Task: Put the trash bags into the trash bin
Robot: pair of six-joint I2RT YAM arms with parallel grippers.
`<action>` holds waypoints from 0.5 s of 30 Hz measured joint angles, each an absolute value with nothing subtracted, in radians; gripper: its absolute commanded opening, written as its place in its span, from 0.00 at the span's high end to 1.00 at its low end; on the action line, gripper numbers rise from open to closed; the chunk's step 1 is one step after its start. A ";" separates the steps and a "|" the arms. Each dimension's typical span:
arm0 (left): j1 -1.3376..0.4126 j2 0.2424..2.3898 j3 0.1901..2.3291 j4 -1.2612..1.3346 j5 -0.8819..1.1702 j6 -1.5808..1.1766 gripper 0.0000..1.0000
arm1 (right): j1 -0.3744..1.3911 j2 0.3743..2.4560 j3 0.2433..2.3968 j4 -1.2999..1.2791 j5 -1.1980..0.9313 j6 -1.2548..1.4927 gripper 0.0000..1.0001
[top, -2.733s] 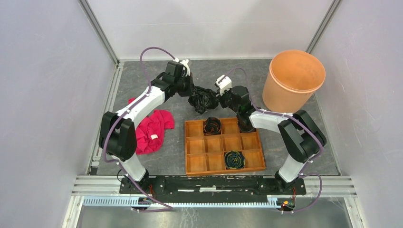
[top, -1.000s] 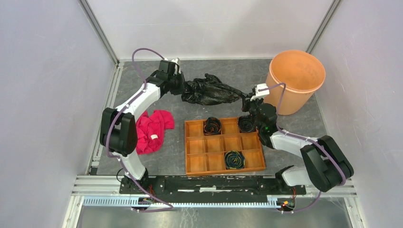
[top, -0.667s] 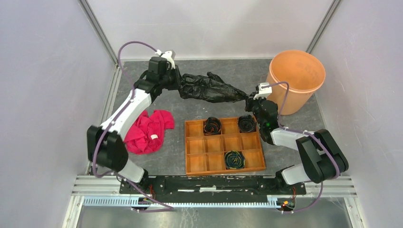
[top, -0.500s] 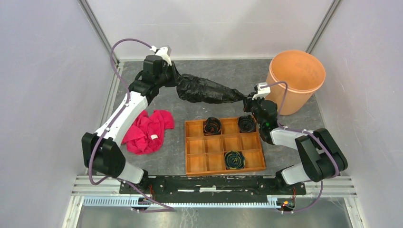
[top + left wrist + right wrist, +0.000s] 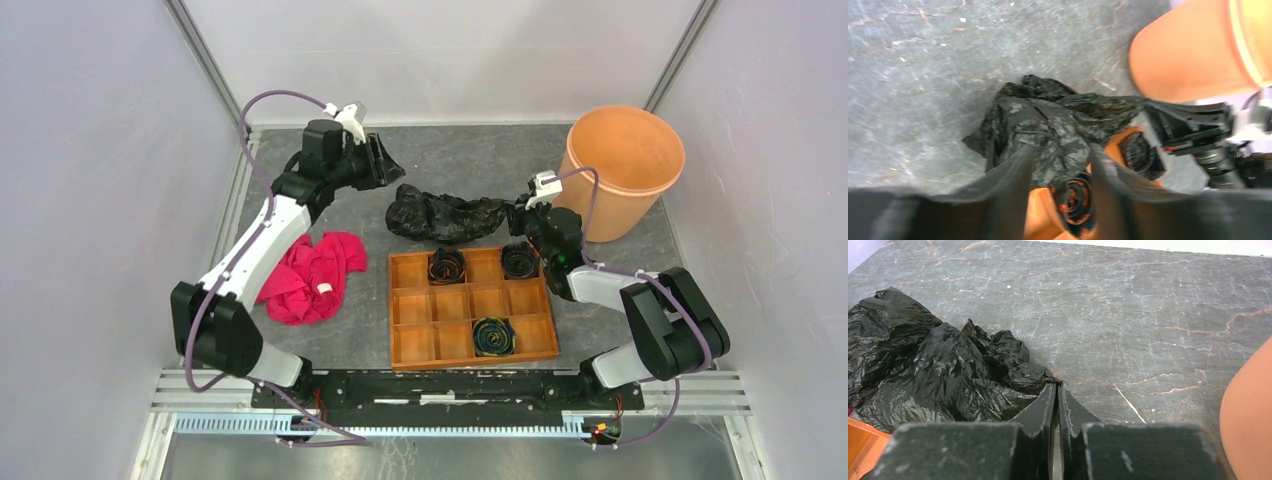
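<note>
Grey stone-look table [image 5: 480, 160], trash bag [image 5: 440, 215] crumpled just behind the wooden tray [image 5: 470, 300], near the trash bin [image 5: 620, 170]. The right gripper [image 5: 515, 212] is pinching its corner; the left gripper [image 5: 378, 165] is spread, empty. Looks flimsy, slippery, so I'd grab a bunched fold.

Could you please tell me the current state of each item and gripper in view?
trash bag: lying crumpled, one end pinched.
trash bin: upright, nothing visible inside.
left gripper: open, empty.
right gripper: shut on the trash bag.
red cloth: lying crumpled.
wooden tray: flat, coils in three compartments.
</note>
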State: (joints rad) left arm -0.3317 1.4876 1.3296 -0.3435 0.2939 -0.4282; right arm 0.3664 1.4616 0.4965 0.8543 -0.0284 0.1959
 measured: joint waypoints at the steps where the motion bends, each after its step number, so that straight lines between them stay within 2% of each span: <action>1: -0.334 1.464 1.311 -0.334 0.298 -0.442 0.18 | 0.366 1.462 0.498 0.853 -0.031 0.196 0.91; 3: -0.336 1.405 1.247 -0.322 0.295 -0.468 0.05 | 0.366 1.462 0.501 0.851 -0.037 0.196 0.91; 5: -0.338 1.354 1.178 -0.319 0.291 -0.493 0.00 | 0.366 1.462 0.501 0.851 -0.045 0.197 0.91; 12: -0.371 1.369 0.988 -0.306 0.261 -0.542 0.01 | 0.366 1.462 0.501 0.852 -0.065 0.197 0.91; 15: -0.378 1.462 0.987 -0.279 0.244 -0.543 0.14 | 0.366 1.462 0.501 0.852 -0.073 0.197 0.91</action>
State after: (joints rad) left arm -0.3782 1.4624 0.9871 -0.2787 0.2443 -0.5434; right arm 0.3664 1.4616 0.5011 0.8516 -0.0727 0.1967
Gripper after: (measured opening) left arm 0.963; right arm 0.087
